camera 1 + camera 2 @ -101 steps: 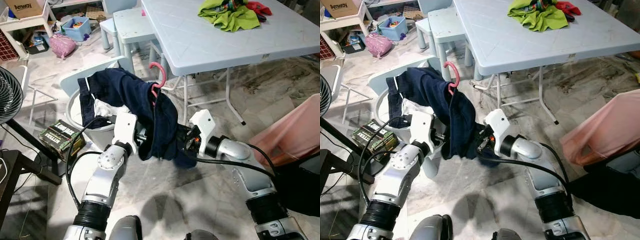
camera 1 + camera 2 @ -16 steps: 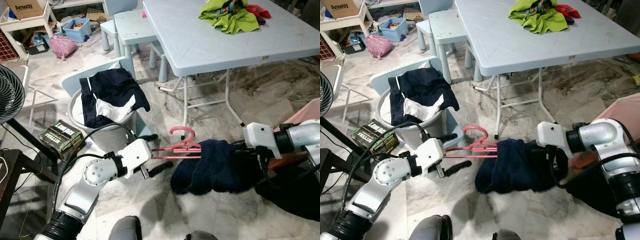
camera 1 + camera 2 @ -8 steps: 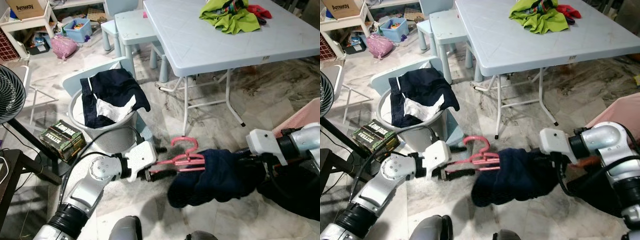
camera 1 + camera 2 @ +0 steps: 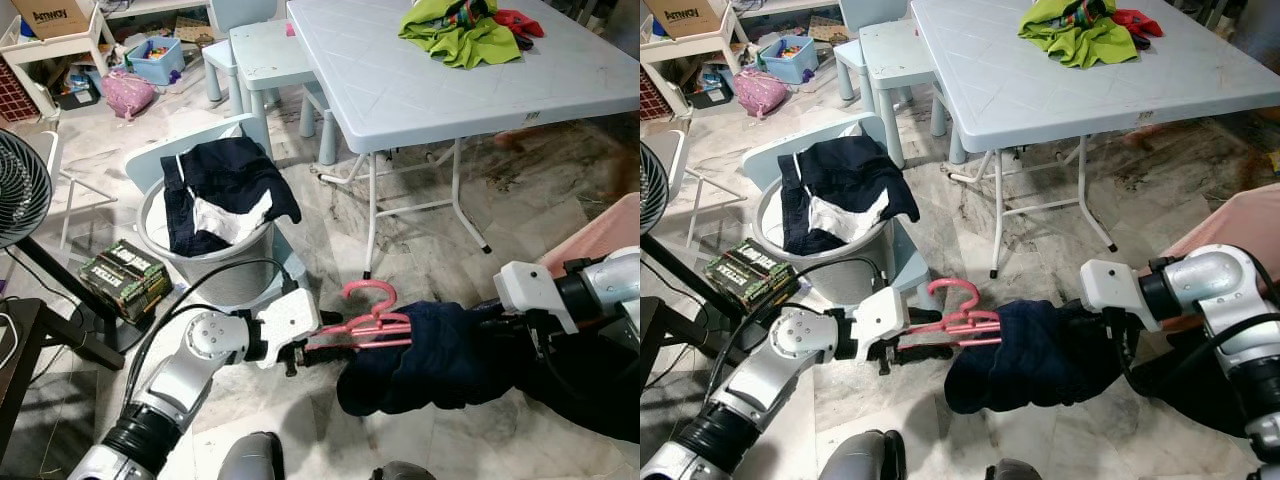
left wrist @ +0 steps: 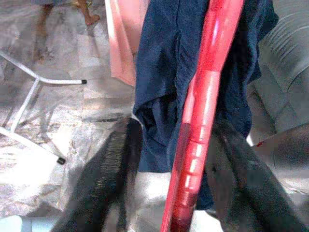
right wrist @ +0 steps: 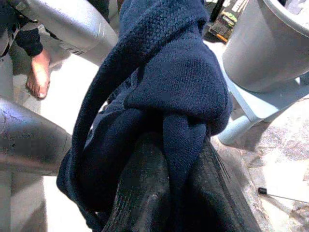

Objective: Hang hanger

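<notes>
left eye view: the left hand (image 4: 297, 352) is open around one end of a pink plastic hanger (image 4: 362, 320), held level above the marble floor (image 4: 330, 395), hook (image 4: 368, 291) pointing toward the pale blue table (image 4: 440, 90). a navy knit garment (image 4: 425, 355) is bunched over the hanger's other end. the right hand (image 6: 164, 193) has its black fingers (image 6: 137, 193) pinched together on a fold of that garment, as the right wrist view shows.

the hanger looks light and stiff, though thin plastic may flex under the lopsided load. the knit is soft, limp and fairly heavy, and likely to slide along the smooth bar if it tilts. the surest hold is probably near the neck below the hook, leaving the hook free to catch a rail.

behind the left arm stands a grey laundry basket (image 4: 215, 285) with dark and white clothes (image 4: 225, 200) draped over its rim. green and red clothes (image 4: 462, 28) lie heaped on the table.
</notes>
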### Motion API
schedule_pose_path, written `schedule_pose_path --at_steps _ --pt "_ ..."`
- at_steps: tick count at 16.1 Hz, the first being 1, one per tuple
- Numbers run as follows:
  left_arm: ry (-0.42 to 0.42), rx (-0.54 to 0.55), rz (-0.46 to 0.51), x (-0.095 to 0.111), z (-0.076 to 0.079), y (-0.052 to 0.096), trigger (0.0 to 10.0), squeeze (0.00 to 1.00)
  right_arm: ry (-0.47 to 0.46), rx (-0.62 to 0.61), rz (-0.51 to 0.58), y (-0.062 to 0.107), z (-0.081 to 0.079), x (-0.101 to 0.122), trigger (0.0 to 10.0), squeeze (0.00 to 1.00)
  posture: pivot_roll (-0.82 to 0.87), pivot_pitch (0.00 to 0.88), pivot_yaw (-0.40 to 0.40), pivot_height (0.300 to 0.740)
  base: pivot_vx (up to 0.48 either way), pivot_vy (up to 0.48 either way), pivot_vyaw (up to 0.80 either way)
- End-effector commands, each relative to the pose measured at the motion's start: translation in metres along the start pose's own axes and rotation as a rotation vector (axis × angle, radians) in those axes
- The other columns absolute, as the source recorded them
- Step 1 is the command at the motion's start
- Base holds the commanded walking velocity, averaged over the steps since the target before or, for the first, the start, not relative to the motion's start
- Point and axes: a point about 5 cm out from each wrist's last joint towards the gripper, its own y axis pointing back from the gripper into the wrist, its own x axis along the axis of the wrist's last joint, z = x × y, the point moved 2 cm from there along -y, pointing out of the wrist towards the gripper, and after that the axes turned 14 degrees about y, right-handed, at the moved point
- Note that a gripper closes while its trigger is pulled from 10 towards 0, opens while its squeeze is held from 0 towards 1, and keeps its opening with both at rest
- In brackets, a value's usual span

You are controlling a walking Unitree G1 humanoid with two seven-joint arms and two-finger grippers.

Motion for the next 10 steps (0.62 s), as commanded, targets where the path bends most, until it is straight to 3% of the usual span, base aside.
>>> schedule_pose_path --at_steps 1,10 --pt "-0.003 0.016 -0.011 -0.0002 -0.0060 0.0046 0.0 0.00 0.029 0.018 0.002 0.0046 0.0004 0.0047 10.0 0.00 -0.06 0.078 0.048 0.740 0.000 0.000 0.00" --pt "-0.002 0.022 -0.018 -0.0011 -0.0092 0.0036 0.0 0.00 0.033 0.025 0.005 0.0006 0.0002 0.0053 10.0 0.00 -0.06 0.079 0.047 0.740 0.000 0.000 0.00"
